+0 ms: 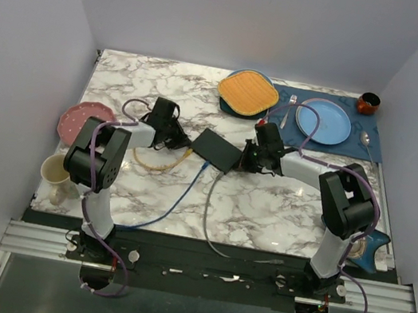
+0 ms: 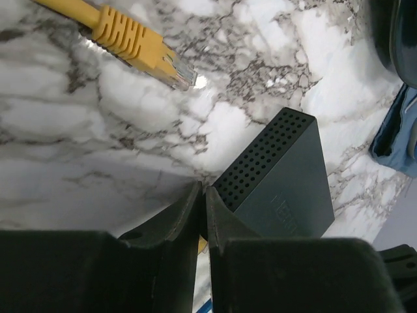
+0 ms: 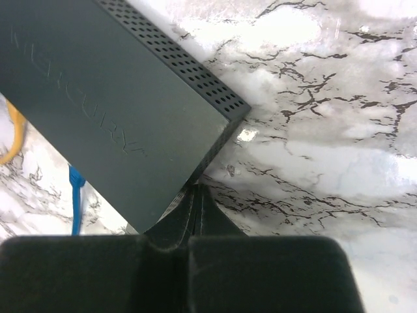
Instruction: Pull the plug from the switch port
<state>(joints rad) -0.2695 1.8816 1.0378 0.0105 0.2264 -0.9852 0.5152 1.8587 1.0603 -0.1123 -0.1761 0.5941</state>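
Lying flat at mid-desk (image 1: 265,207) between the arms, the switch (image 1: 218,149) runs its long axis far-left to near-right, port edge facing near-left with a blue cable (image 1: 177,199) entering, lid embossed seemingly "MERCUSYS", yellow plug (image 2: 140,49) loose nearby, left jaws and right jaws both pressed together.

The flat matte black switch (image 1: 218,149) is hemmed in at both ends. The left gripper (image 2: 201,195), fingers pressed together, crowds its left end, and the right gripper (image 3: 196,195), likewise closed, sits at its right corner. A loose yellow cable (image 2: 130,36) loops at near left, and a blue cable (image 1: 182,192) and a grey cable (image 1: 208,205) trail across the white marble tabletop (image 1: 280,210) on the near side. Beyond the far edge, bare marble runs open to the orange-yellow square plate (image 1: 248,92).
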